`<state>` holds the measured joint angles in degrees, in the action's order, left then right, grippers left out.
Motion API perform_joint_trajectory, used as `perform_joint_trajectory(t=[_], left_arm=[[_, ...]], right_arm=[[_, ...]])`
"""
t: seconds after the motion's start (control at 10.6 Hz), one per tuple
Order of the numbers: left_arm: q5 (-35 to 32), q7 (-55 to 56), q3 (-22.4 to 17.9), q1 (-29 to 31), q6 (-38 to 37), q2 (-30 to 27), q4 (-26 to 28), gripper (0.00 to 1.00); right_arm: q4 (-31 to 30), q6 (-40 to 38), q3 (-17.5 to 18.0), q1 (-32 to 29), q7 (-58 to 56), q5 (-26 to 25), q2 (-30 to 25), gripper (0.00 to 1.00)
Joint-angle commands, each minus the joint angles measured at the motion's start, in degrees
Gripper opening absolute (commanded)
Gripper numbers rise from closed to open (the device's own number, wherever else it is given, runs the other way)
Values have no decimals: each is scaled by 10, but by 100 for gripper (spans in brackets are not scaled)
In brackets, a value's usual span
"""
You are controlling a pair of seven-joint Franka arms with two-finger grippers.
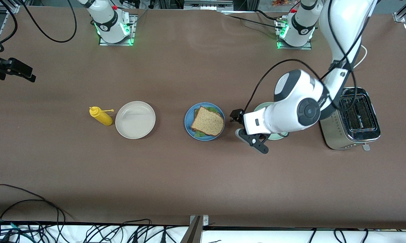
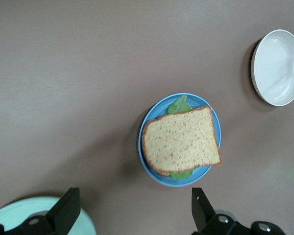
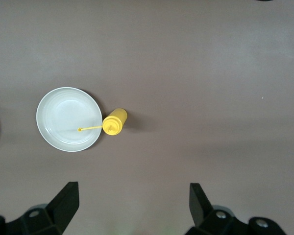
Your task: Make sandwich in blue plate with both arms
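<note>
Lifting clear is the move I judge to be in hand for the left gripper (image 1: 238, 125), which hangs over the bare counter (image 1: 189, 175) between the blue plate (image 1: 188, 125) and a pale green plate (image 1: 279, 136). Its fingers (image 2: 63, 211) are spread wide and hold nothing. To finish well, it should rise straight up with the fingers kept wide, so that nothing catches the top slice or nudges the plate.

The right gripper (image 3: 132, 205) also has its fingers wide apart and empty; from its wrist view it hangs high over the counter above a yellow squeeze bottle (image 1: 101, 116) and a white plate (image 1: 135, 119), and that arm waits.

The sandwich (image 1: 207, 121) sits in the blue plate near the middle of the counter. Its top slice is brown, speckled and roughly square, turned a little askew, with one corner reaching over the rim. Ruffled green lettuce (image 2: 179, 105) peeks out at two edges. The lower slice is hidden, so I cannot tell how squarely the two line up. By its look the sandwich is assembled.

A toaster (image 1: 353, 118) stands toward the left arm's end of the counter.
</note>
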<state>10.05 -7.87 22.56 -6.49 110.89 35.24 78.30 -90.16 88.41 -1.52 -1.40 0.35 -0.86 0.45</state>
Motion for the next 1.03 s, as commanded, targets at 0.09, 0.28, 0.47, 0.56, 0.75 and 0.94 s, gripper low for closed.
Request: perform_joint_trajectory(t=[0.09,0.28,0.47,0.56,0.75,0.94], left_arm=[[-77,97,-21,-4,-122,-118,16,100],[-77,100,-60,-2,-193,-176,12,100],[-77,100,-105,-2,-257,-230,11,100],[-77,99,-126,-1,-281,-247,11,100],[-89,97,-162,-1,-326,-285,20,100],[-89,95,-190,2,-336,-308,36,100]], right_arm=[[14,-4,6,-4,4,-9,5,100],[14,-4,7,-4,4,-10,5,100],[14,0,6,-4,4,-10,5,100],[15,-1,6,-4,4,-10,5,100],[15,-1,7,-4,4,-10,5,100],[15,-1,7,-4,4,-10,5,100]])
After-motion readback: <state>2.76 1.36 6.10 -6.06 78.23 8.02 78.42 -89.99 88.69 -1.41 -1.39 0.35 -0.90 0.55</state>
